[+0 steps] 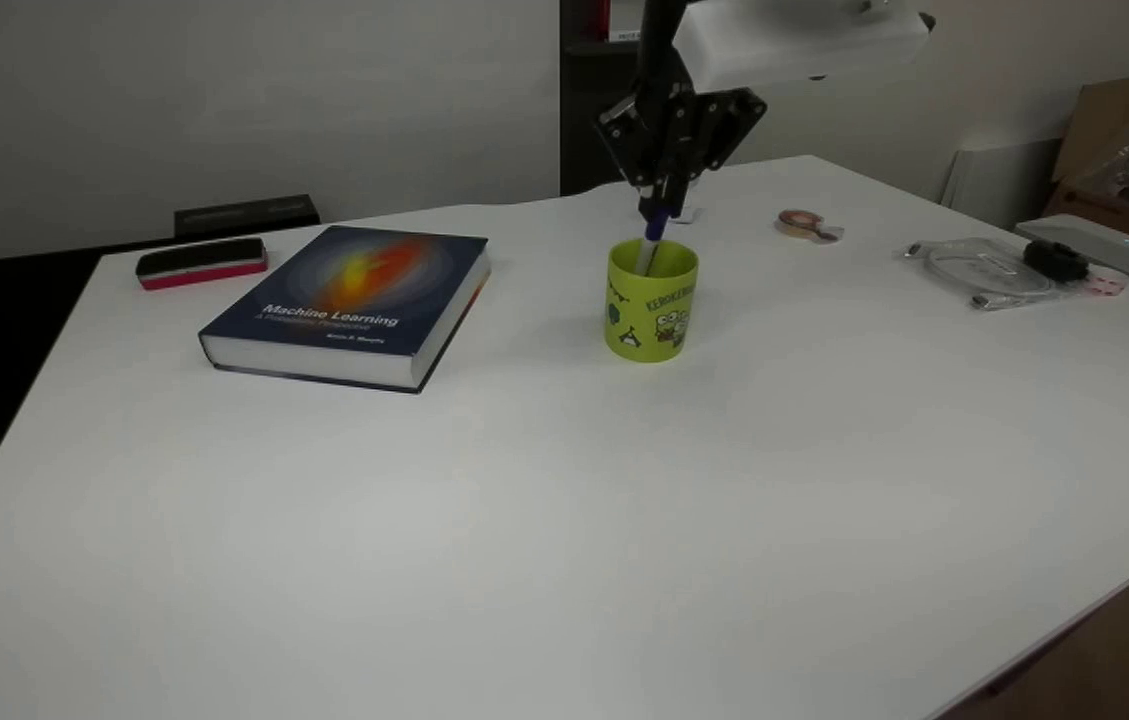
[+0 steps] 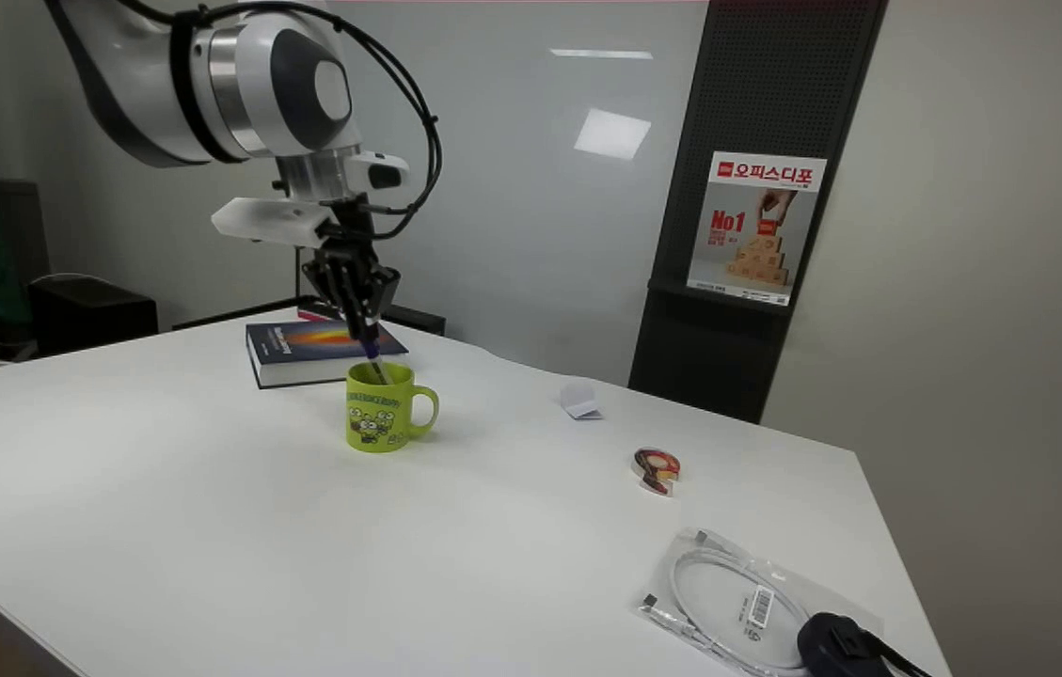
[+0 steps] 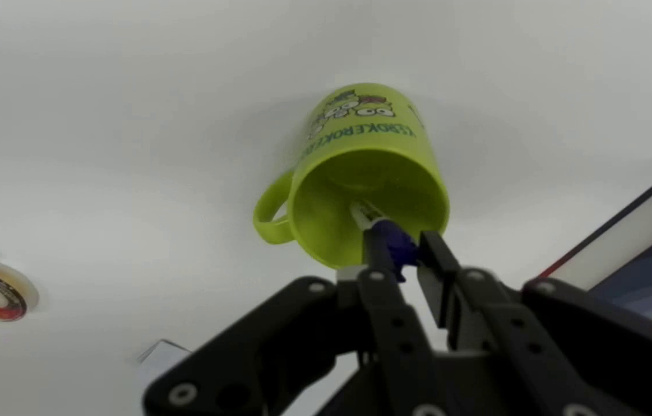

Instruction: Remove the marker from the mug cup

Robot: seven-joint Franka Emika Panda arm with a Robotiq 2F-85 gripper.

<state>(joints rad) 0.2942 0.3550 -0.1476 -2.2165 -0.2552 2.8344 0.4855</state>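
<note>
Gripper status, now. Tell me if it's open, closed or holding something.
Gripper: closed, holding the marker by its blue end; the lower part is inside the mug cup.

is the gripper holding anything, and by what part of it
The gripper holds the marker by its dark blue upper end; the pale body slants down into the mug cup.

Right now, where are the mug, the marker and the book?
Mug (image 2: 378,416), in an exterior view: its printed side.
Marker (image 3: 393,235), in the wrist view: its blue end.
Book (image 1: 349,288), in an exterior view: its front cover.
</note>
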